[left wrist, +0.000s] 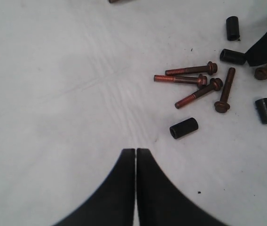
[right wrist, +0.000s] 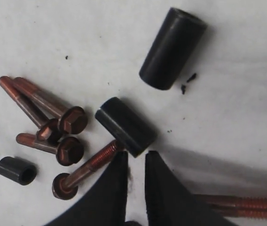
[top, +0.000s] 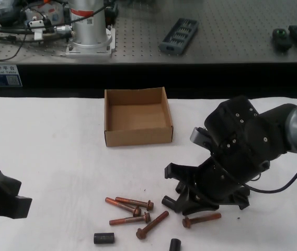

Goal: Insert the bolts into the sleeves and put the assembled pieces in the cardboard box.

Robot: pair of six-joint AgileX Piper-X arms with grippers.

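Cardboard box (top: 138,137) sits upright with its top open, toward the far edge of the white cloth (top: 54,151). A dark bench edge lies just behind it. A stretch of bare cloth lies between the box and the parts.

All the parts lie loose near the front of the cloth. A cluster of four bolts (left wrist: 190,70) is lying flat, some of them touching. A fifth bolt (top: 202,219) lies apart from the cluster, partly under the right arm.

There are four black sleeves, all on their sides:
- One sleeve (right wrist: 126,126) lies just ahead of the right fingertips. It looks close to touching them, but I can't tell if there is contact.
- A second sleeve (right wrist: 172,48) lies a little beyond it.
- A third sleeve (left wrist: 184,127) lies near the bolt cluster.
- A fourth sleeve (left wrist: 265,110) lies off to the side of the bolt heads.

Right gripper (right wrist: 136,162) is low over the cloth. Its fingers are a narrow gap apart with nothing between them, and a bolt shaft lies beside one finger.

Left gripper (left wrist: 136,157) is at the left edge of the cloth with its fingers pressed together, holding nothing. It is well apart from the parts, with wide bare cloth between.

A perforated bench (top: 232,36) lies behind the cloth.
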